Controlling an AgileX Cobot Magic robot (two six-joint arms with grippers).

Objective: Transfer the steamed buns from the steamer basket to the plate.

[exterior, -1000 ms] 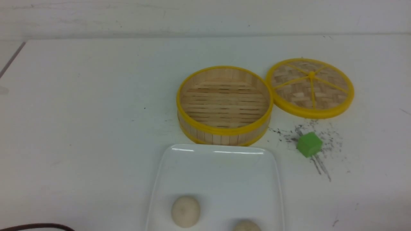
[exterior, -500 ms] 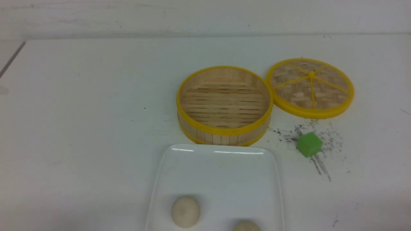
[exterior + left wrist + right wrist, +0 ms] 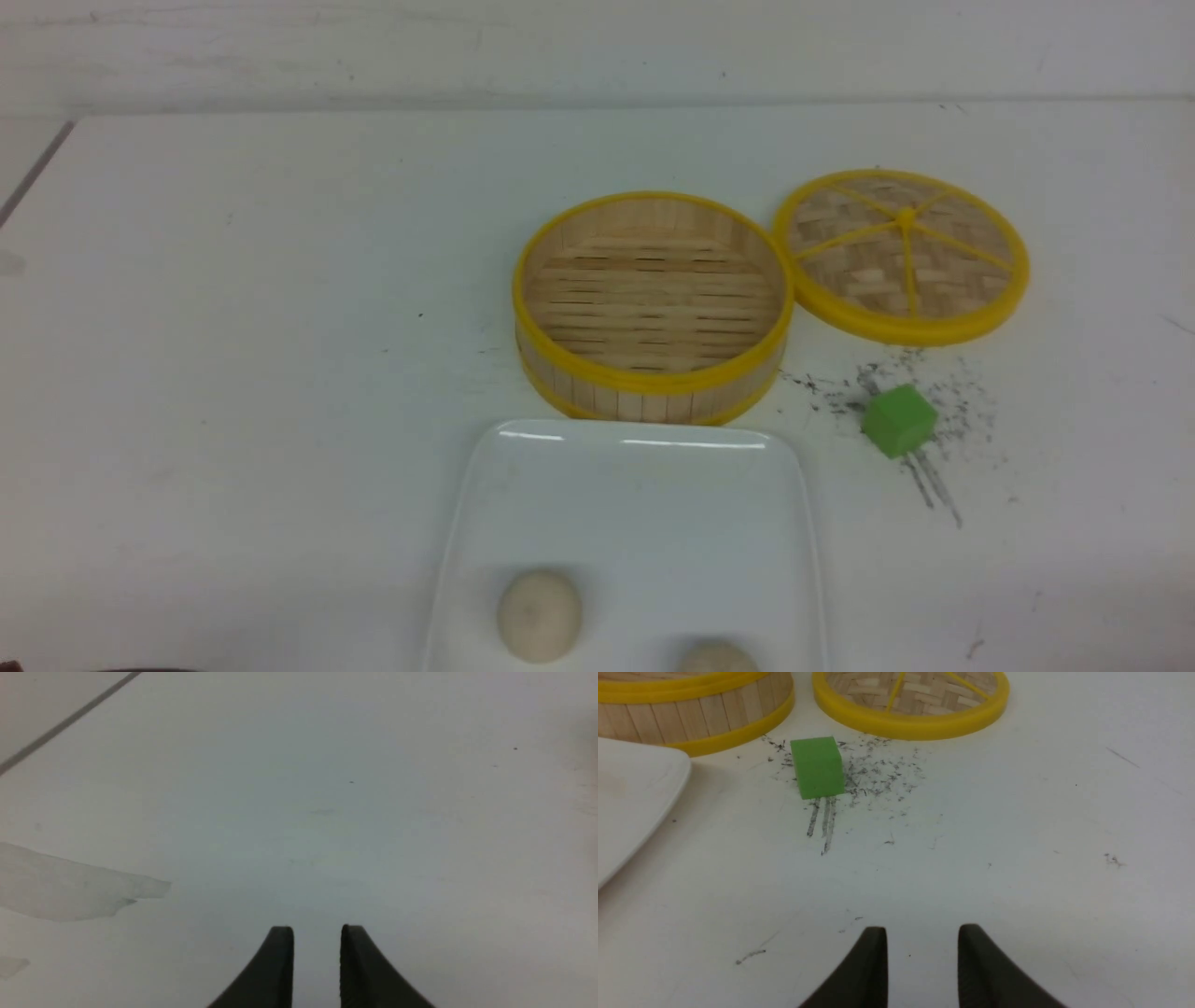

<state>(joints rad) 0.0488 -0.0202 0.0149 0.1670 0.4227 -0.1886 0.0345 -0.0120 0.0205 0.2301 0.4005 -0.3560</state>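
Both steamed buns sit on the plate (image 3: 635,504) at its near end: one bun (image 3: 540,615) left of centre, the other bun (image 3: 716,657) to its right and cut by the near edge of the front view. They lie well apart from each other, neither touching the plate's raised edge as far as I can see. The steamer basket (image 3: 653,378) stands just beyond the plate's far edge, its slatted floor bare, so I judge the moving finished. The lid (image 3: 904,322) lies flat against the basket's right side, and a green cube (image 3: 898,420) rests near it among dark scuffs on the counter (image 3: 233,373).

My left claw (image 3: 316,940) hangs over bare counter, jaws parted by a narrow gap with nothing between them. My right claw (image 3: 922,942) stands a little wider, also empty, over counter on the near side of the cube. From the right claw, the plate's corner, the basket and the lid all lie farther off, with the plate toward the left. The buns are round, so no long axis matters. If one needed nudging, the right arm looks nearer the right bun, though neither wrist view shows a bun.

Compared with a second ago, a dark cable at the near left corner of the front view has sunk almost out of sight; buns, basket, lid and cube lie unchanged.
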